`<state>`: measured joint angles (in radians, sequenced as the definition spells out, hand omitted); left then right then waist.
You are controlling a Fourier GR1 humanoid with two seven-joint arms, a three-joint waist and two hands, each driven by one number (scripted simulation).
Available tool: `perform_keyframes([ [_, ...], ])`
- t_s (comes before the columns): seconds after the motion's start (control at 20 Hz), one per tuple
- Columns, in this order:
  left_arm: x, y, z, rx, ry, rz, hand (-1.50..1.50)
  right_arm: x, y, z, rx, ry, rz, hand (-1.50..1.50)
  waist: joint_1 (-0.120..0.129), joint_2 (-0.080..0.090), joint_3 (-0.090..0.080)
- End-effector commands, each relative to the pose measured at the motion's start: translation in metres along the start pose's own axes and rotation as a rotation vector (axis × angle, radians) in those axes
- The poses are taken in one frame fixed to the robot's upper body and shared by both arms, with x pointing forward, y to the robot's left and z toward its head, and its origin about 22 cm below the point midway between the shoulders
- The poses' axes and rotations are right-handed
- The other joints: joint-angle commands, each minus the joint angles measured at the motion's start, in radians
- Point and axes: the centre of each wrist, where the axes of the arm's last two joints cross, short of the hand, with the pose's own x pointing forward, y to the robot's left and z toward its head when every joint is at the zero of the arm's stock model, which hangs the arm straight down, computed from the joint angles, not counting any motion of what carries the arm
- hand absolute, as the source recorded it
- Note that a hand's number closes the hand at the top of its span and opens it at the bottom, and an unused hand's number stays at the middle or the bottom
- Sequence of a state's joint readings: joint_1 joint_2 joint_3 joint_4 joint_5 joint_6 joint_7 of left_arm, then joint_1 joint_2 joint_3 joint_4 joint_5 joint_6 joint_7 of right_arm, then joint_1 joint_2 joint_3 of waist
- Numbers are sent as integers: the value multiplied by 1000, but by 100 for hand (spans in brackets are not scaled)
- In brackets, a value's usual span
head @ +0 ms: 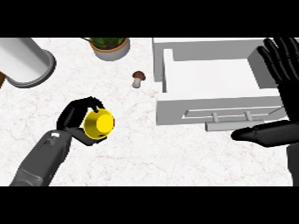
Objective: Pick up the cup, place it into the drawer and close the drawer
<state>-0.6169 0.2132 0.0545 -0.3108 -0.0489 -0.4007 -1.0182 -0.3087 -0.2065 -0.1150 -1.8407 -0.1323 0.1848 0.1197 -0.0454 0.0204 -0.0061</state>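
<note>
left hand (72, 117), fingers curled round the yellow cup (99, 123), holds it well left of the open drawer (203, 107), while the right hand (297, 107) rests spread at the drawer's right side.

A kitchen, by its white marbled counter (178, 157), open drawer (203, 107), mushroom (138, 78) and potted plant (110, 46).

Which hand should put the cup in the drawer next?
Left. The left hand is curled round the yellow cup; the right hand is open, holding nothing, beside the open drawer.
</note>
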Motion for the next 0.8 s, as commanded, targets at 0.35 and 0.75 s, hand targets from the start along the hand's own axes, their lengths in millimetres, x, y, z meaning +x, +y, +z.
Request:
perform_keyframes([
  [0.35,-2,-19,-15,428,-291,-11,150,-11,3,9,-33,17,10,-150,38,-17,5],
  [0.75,61,-38,-97,259,-332,-27,150,-4,-36,19,-73,48,38,-150,57,-28,7],
])
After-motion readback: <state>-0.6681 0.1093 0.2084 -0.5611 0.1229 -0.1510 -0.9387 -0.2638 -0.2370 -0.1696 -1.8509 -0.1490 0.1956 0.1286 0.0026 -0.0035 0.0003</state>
